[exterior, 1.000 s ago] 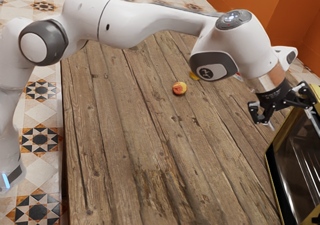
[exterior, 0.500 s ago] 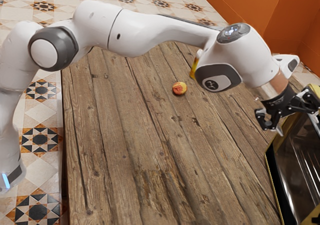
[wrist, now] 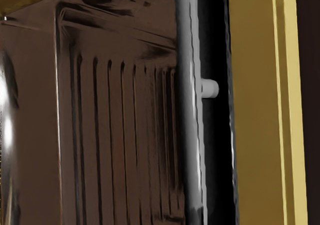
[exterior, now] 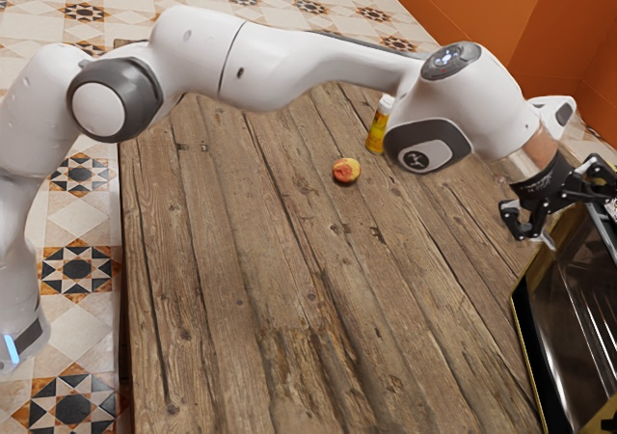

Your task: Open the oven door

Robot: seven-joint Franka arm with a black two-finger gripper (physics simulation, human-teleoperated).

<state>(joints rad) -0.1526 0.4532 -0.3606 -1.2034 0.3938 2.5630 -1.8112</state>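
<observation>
First, look to the oven door (wrist: 117,150): to be found at the exterior view's right, beside the wooden table (exterior: 241,260), apparently closed against a gold-coloured casing (wrist: 255,115). Likely rigid and fairly weighty, with some stiffness at the start, then freer once swinging on its hinge. Best not to push or scrape at the dark glass; probably smooth, slippery and the most fragile part. Better to take hold of the handle (wrist: 192,120), a slim grey bar running along the door's edge, held off from the black strip by a short post (wrist: 210,88). Probably hard and slick, so worth gripping squarely around its thickness, a little clear of the post, and pulling along the door's arc rather than straight. Could slip off with a shallow or slanted grip.

Near the upper part of the door, find the gripper (exterior: 580,224), with fingers spread wide and nothing clamped between. Next, likely needs lining up with the bar on both sides before closing. Farther back on the table, note a peach (exterior: 346,171) and, near it, a yellow bottle (exterior: 379,130) with a white cap, both well apart from the door and probably out of its sweep.
</observation>
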